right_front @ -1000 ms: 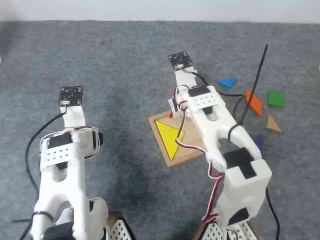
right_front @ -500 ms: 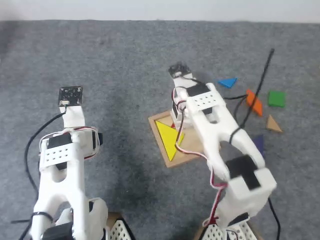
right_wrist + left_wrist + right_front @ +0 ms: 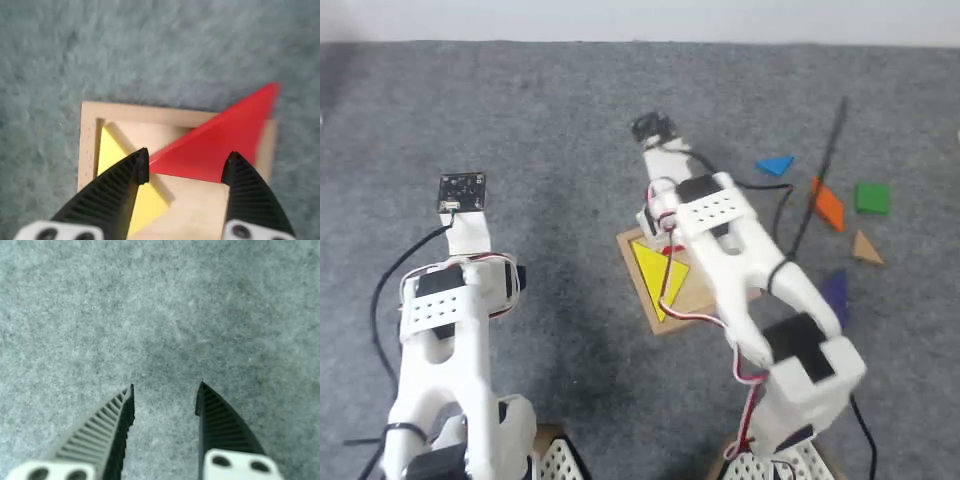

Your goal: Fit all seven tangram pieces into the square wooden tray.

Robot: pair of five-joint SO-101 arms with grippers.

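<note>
The square wooden tray [image 3: 672,318] lies mid-table with a yellow triangle [image 3: 656,272] flat inside it. My right arm [image 3: 720,225] hangs over the tray. Its gripper [image 3: 187,161] is open over a large red triangle [image 3: 220,142]. The piece sits tilted across the tray [image 3: 89,145], one corner past the far rim, beside the yellow triangle [image 3: 112,152]. My left gripper [image 3: 165,390] is open over bare carpet, well to the left of the tray.
Loose pieces lie on the grey carpet right of the tray: a blue triangle [image 3: 775,165], an orange parallelogram [image 3: 828,205], a green square [image 3: 872,197], a tan triangle [image 3: 865,247] and a purple piece [image 3: 835,293]. A black cable [image 3: 825,160] runs above them.
My right arm has swung its wrist leftward over the tray's far corner. The left arm has not moved.
</note>
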